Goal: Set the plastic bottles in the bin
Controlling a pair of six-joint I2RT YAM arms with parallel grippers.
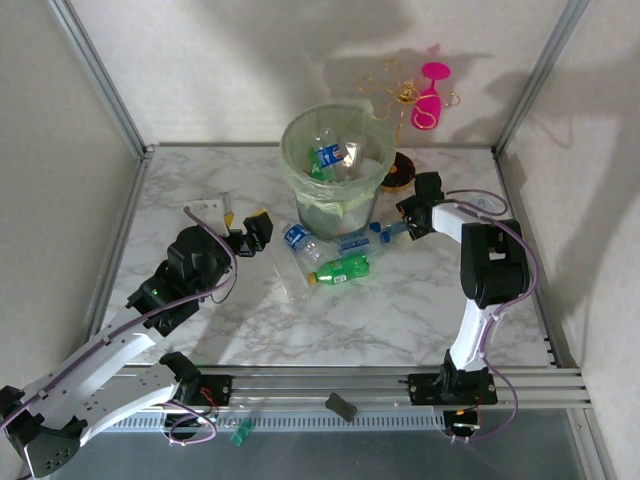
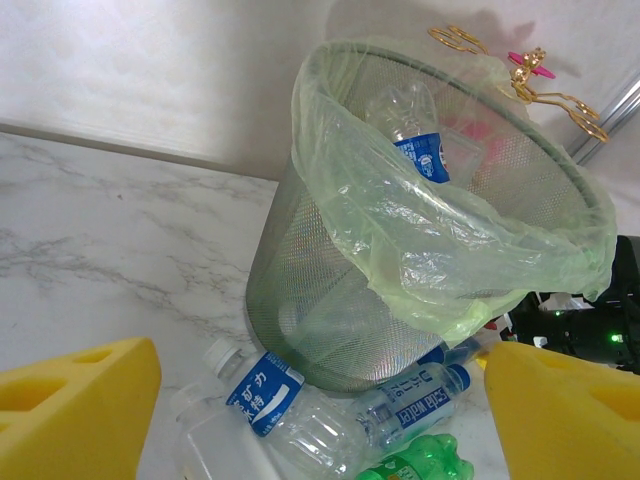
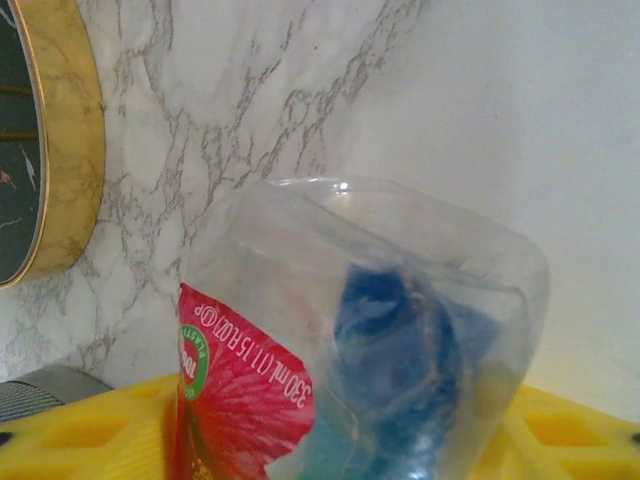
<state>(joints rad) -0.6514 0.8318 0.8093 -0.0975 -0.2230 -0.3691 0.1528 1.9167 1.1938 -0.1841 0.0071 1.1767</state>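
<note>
1. My right gripper (image 1: 410, 221) is closing on a clear red-labelled bottle (image 3: 300, 330) between my yellow pads (image 3: 80, 430). I read this as the grasp step for that bottle.
2. It lies just beside the bin (image 1: 330, 205), on the bin's right and below the rim. The next move, as I judge it, calls for lifting above the rim, swinging left over the opening, and only then letting go. A low pass could knock the wall and tip the basket.
3. The bin is a pale green mesh basket with a green bag liner. It already holds several bottles, one of them a blue-labelled bottle (image 1: 328, 155).
4. My left gripper (image 1: 243, 222) is spread wide with nothing in it, facing the foot of the bin.
5. Heaped there, against the bin's base, are two clear bottles with blue labels (image 2: 262, 395) (image 2: 420, 402) and a green bottle (image 1: 342, 268). These are the ones left for me.
6. The table top (image 1: 300, 330) is white marble-patterned and looks smooth, so I expect a nudged bottle to roll. A gold-rimmed dark disc (image 3: 40, 140) lies on it near my right gripper.
7. White walls (image 1: 250, 60) and metal posts (image 1: 100, 75) close the space. Behind the bin stands a gold wire stand (image 2: 520, 70) with a pink wine glass (image 1: 430, 95), neither of which belongs in the bin.
</note>
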